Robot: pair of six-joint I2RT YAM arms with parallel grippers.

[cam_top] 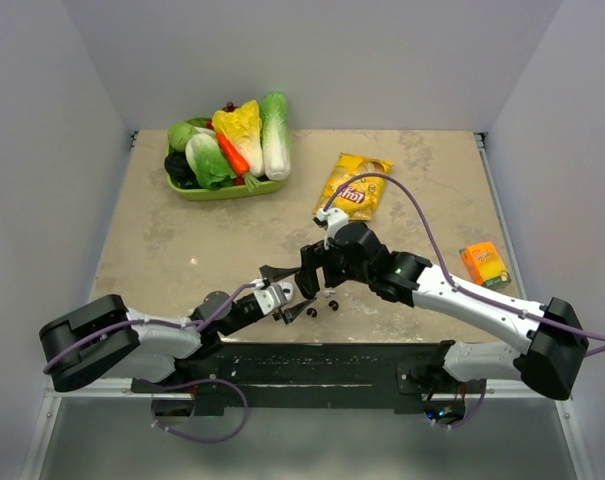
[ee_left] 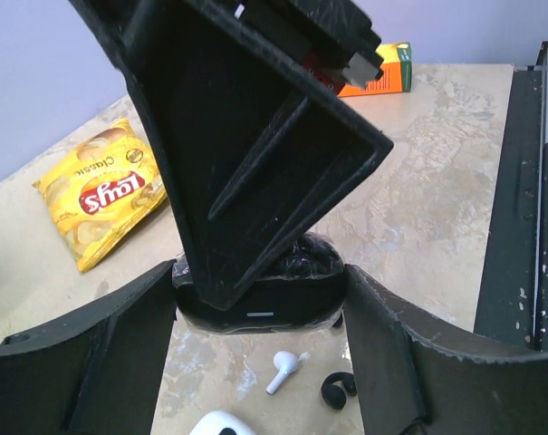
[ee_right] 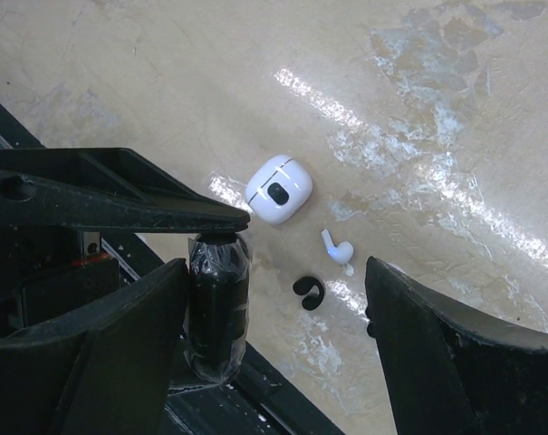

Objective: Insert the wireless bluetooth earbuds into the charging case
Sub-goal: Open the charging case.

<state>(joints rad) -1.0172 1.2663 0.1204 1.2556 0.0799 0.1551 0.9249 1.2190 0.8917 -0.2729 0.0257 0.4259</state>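
The left jaws [ee_left: 260,272] are clamped on the black charging case [ee_left: 255,304], which is wrapped in shiny clear film and fills the gap between the two fingers. The case is lifted off the worktop [cam_top: 182,250]; whether its lid is up cannot be told.

The right jaws [ee_right: 274,267] stand wide. One finger [ee_right: 101,362] lies just beside the case and seems to touch its film, while the other is well apart at 3 o'clock. In the left wrist view, a right finger [ee_left: 255,154] crosses right in front of the case and hides its top. In the right wrist view, a left finger [ee_right: 101,195] lies flat across the case's upper end.

One white and two dark earbuds lie loose on the worktop under the two jaws, outside any case. The white earbud [ee_right: 337,247], with a short stem, lies at 2 o'clock from one dark earbud [ee_right: 308,292], near it but not touching. A white charging case [ee_right: 279,188] rests shut at 10 o'clock from the white earbud.

From above, both jaws meet close to the near edge at the middle. A green basket of toy vegetables [cam_top: 227,190] sits at 11 o'clock from them. A yellow chips bag [cam_top: 354,187] is at 1 o'clock and an orange box [cam_top: 485,264] at 3 o'clock, all well apart from the earbuds.
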